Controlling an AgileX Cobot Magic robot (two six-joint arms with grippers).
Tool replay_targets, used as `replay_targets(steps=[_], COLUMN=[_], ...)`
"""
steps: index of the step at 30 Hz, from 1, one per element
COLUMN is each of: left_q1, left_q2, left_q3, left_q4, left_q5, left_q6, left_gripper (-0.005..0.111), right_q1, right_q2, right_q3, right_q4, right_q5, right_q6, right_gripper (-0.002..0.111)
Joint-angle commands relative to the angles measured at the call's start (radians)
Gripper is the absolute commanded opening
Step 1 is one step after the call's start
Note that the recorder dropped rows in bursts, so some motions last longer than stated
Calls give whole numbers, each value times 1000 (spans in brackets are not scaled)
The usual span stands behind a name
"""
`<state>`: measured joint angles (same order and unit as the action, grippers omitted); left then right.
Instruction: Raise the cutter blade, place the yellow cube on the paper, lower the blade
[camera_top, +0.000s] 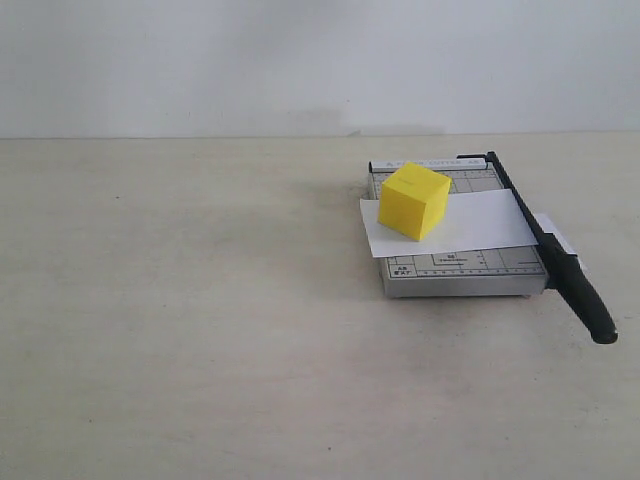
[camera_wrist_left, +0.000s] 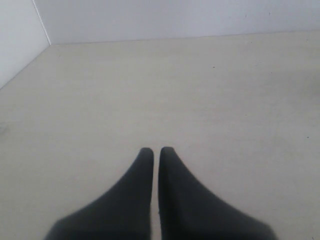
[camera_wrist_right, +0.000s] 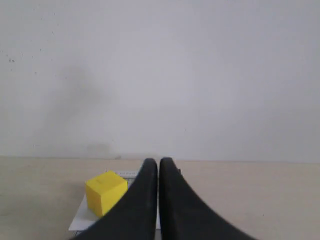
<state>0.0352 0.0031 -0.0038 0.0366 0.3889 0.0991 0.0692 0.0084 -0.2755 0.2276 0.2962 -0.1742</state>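
The yellow cube rests on the white paper, which lies across the grey cutter base. The cutter blade lies down along the base's right edge, over the paper, its thick handle sticking out toward the front. Neither arm shows in the exterior view. My right gripper is shut and empty, held back from the cutter, with the yellow cube and the paper beyond its fingers. Over bare table, my left gripper is shut with nothing in it.
The beige table stretches wide to the left of the cutter. A white wall stands behind it. In the left wrist view a wall corner meets the tabletop.
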Motion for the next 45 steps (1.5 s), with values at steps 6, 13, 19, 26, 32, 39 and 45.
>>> replay_targets(steps=[6,13,19,26,32,39,45], left_q1=[2,2,2,2,2,2,2], left_q2=[-3,-3,-3,-3,-3,-3,-3], left_q3=[4,4,4,4,4,4,4], left_q4=[6,6,6,6,6,6,6], left_q5=[-3,-3,-3,-3,-3,-3,-3], left_q6=[0,0,0,0,0,0,0], left_gripper=[4,4,4,4,4,4,4], right_q1=[0,0,0,0,0,0,0], right_q2=[-8,-8,-8,-8,-8,-8,-8], right_q3=[6,8,28,156,273,276,276], right_q4=[-7,-11,-11,-5,-31,-85,-131], right_q5=[61,232,228,24,-146,-180,-143], right_q6=[0,0,0,5,10,40,105], right_gripper=[1,1,1,1,1,1,1])
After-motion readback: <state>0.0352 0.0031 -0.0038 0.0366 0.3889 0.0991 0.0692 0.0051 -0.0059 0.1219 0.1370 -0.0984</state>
